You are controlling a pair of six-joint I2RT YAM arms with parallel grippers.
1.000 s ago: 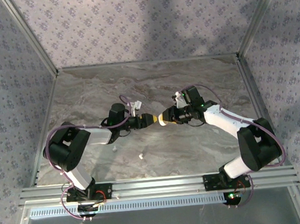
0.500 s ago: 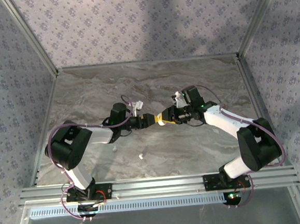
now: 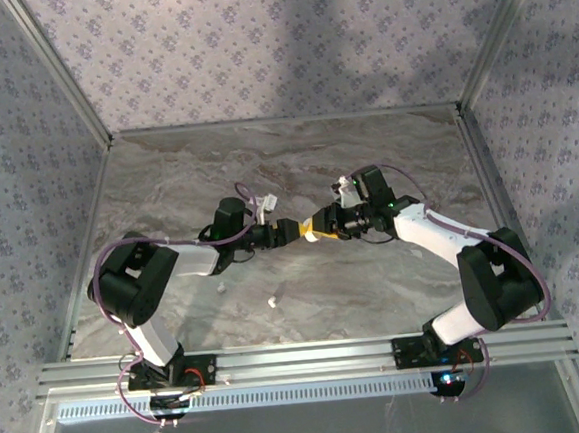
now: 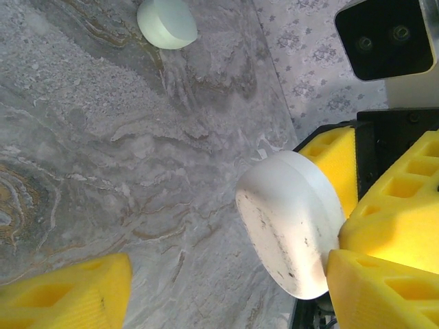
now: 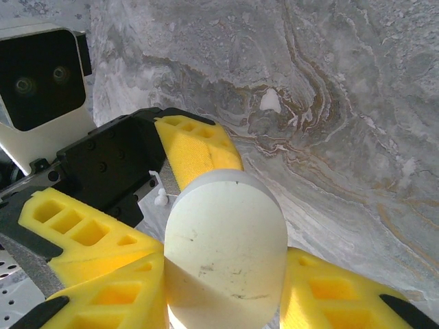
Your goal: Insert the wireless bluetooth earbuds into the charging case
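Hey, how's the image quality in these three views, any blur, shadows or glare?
Top external: soft broad shadows on the wallpapered back wall, and the loose earbud is only a white speck. Left wrist: the white charging case is sharp, the near yellow finger blurred. Right wrist: a shadow edge across the case, no glare.

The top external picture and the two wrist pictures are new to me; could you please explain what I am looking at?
These are two robot arms bolted at the near edge of a marble-patterned table. The overhead picture looks down on both arms. The other two pictures come from a camera on each wrist, so yellow fingers show at their edges. The right gripper is shut on a white oval charging case. The left gripper faces it, open. On the table lie a tiny whitish earbud and a pale green case.
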